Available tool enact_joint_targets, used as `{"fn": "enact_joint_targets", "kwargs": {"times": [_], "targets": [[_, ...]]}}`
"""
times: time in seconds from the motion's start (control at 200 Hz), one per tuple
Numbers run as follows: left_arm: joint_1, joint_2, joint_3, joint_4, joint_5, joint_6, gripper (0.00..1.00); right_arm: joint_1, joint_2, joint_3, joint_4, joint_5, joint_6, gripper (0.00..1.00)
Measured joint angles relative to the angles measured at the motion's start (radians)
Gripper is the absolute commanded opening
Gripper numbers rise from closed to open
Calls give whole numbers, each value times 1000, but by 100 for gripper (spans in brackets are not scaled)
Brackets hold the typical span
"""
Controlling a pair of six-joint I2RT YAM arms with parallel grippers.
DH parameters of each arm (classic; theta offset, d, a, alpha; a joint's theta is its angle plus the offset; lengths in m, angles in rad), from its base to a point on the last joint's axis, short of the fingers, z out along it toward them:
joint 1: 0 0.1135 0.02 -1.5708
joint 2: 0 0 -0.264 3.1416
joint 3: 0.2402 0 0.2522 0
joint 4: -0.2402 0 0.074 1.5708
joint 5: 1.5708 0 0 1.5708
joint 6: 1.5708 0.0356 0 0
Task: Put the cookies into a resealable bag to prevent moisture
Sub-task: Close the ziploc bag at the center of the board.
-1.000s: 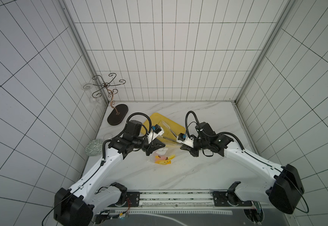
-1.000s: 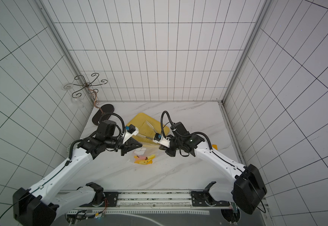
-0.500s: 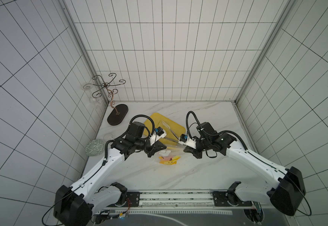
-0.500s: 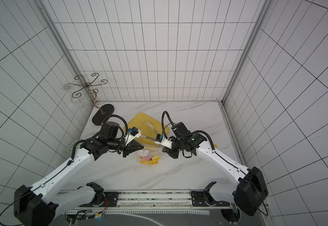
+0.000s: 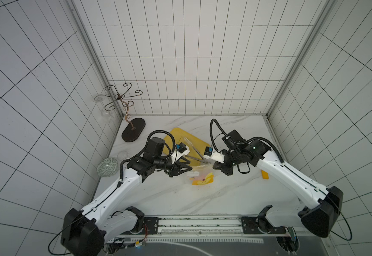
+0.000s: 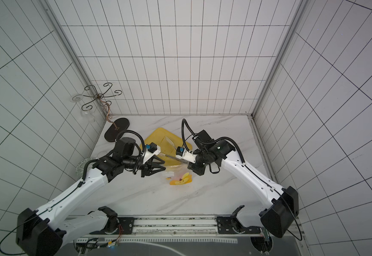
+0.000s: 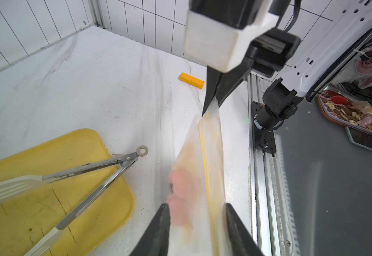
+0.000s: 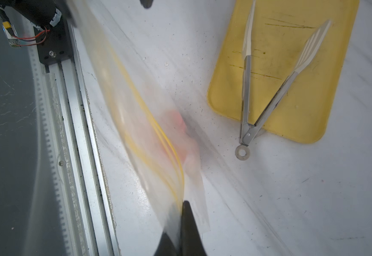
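Though it blurs, the resealable bag point(image 7: 203, 155) seems to hold pink cookies point(image 7: 180, 188).

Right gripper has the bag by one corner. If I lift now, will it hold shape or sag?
Probably floppy: the resealable bag hangs as thin draped film, pinched by the right gripper. It likely sags toward the pink cookies bunched inside, and may swing. The left gripper stands open around it, so no support there.

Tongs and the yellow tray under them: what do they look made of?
The tongs: brushed metal arms, probably steel, by their grey sheen; paler slotted tips, maybe plastic. The yellow tray: matte hard plastic by its look, with dark scratches.
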Motion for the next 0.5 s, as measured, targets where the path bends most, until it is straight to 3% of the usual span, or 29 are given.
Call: {"fn": "enact_joint_targets", "kwargs": {"times": [0.17, 0.305, 0.5], "targets": [[-27, -5, 65, -35, -38, 34, 56, 14, 14, 1, -26, -2, 8, 0], [-107, 52, 142, -111, -112, 90, 64, 19, 57, 9, -52, -12, 10, 0], [-203, 129, 207, -214, -237, 151, 65, 19, 116, 31, -74, -41, 23, 0]]}}
